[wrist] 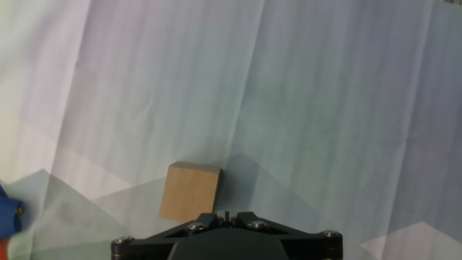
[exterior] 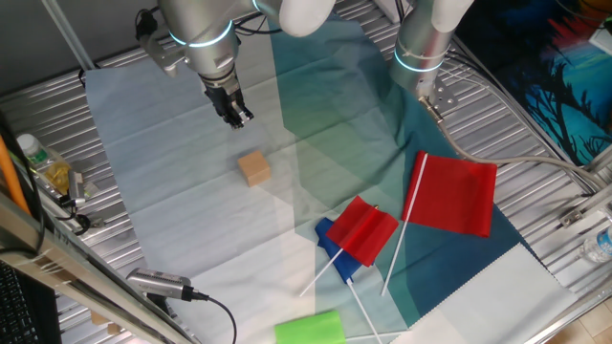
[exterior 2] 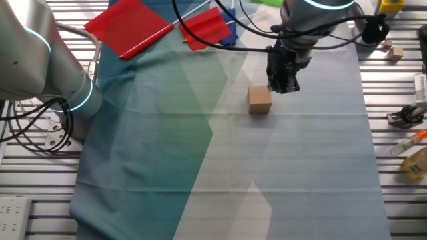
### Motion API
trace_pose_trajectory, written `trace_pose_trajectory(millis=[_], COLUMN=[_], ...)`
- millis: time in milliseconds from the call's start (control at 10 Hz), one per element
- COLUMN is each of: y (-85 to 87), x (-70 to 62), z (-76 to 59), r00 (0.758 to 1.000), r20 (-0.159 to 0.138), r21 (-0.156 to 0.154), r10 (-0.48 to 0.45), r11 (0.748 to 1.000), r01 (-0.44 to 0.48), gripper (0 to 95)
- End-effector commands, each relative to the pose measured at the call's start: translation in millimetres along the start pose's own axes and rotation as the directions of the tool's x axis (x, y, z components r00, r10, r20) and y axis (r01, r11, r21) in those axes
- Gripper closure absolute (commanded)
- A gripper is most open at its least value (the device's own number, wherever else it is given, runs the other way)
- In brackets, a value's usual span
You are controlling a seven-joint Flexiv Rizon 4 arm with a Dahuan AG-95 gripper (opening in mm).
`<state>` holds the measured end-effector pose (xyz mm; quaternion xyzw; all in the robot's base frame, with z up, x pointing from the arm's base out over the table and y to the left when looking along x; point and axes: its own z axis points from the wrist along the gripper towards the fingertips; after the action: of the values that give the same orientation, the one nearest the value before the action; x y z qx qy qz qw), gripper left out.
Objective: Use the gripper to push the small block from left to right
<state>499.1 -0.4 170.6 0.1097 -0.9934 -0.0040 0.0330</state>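
Observation:
The small block (exterior: pixel 254 168) is a light-brown wooden cube on the pale blue part of the cloth. It also shows in the other fixed view (exterior 2: pixel 259 100) and in the hand view (wrist: pixel 190 191). The gripper (exterior: pixel 236 117) is the black two-fingered tip under the arm with the cyan ring. It hovers just beside the block on the far-left side, apart from it, and holds nothing. In the other fixed view the gripper (exterior 2: pixel 282 85) is just right of and behind the block. In the hand view the gripper (wrist: pixel 226 215) has its jaws together, and the block lies a little left of them.
Two red flags (exterior: pixel 457 194) (exterior: pixel 363 229) with white poles lie on the teal cloth to the right, with a blue piece (exterior: pixel 335 250) beside them. A bright green flag (exterior: pixel 309 329) lies at the front edge. A second silver arm (exterior: pixel 421 43) stands at the back right.

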Motion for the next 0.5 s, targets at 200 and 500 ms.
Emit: trace_pose_trajectory(millis=[200, 500], y=[0.2, 0.2], x=[-1.1, -1.1], z=[0.6, 0.6], r00=[1.000, 1.000], r20=[-0.014, -0.014], r21=[0.001, -0.001], r10=[-0.008, -0.016], r11=[1.000, 1.000], r01=[0.008, 0.016], gripper=[95.0, 95.0])
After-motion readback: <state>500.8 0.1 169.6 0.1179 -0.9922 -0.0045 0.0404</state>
